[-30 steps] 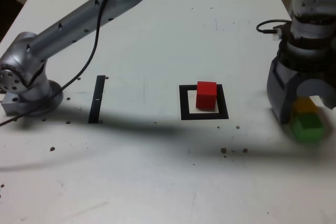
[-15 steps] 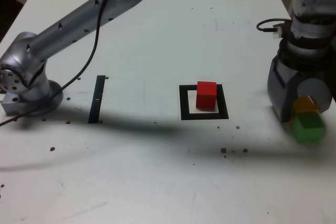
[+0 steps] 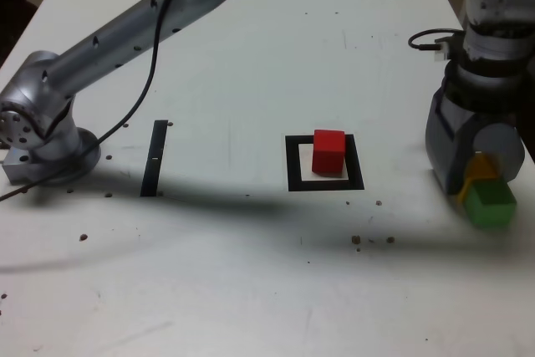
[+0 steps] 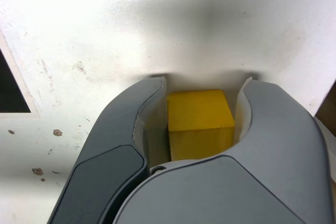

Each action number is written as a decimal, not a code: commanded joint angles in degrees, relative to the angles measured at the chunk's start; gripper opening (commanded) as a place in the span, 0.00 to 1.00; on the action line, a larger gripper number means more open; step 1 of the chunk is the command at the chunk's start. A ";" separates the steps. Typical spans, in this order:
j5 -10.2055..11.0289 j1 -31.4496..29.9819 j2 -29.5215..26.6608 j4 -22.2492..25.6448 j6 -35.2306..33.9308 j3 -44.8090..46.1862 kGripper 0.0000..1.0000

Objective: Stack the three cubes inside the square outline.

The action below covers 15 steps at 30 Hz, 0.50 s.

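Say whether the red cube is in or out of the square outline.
In: the red cube sits within the black frame.

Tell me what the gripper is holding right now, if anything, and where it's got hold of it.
The gripper is holding the yellow cube by two opposite side faces, one against each jaw.

We're getting bright glare off the white tabletop [image 4: 115,3] in the wrist view, plus soft, blurry dark shadows on it in both views.
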 commanded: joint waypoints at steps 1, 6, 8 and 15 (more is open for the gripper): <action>0.41 0.06 -0.99 0.16 -0.05 0.18 0.22; 1.50 0.06 -3.67 0.64 0.54 1.67 0.22; 1.86 0.06 -5.18 1.00 0.91 2.76 0.22; 1.99 0.06 -11.92 1.68 2.65 9.59 0.22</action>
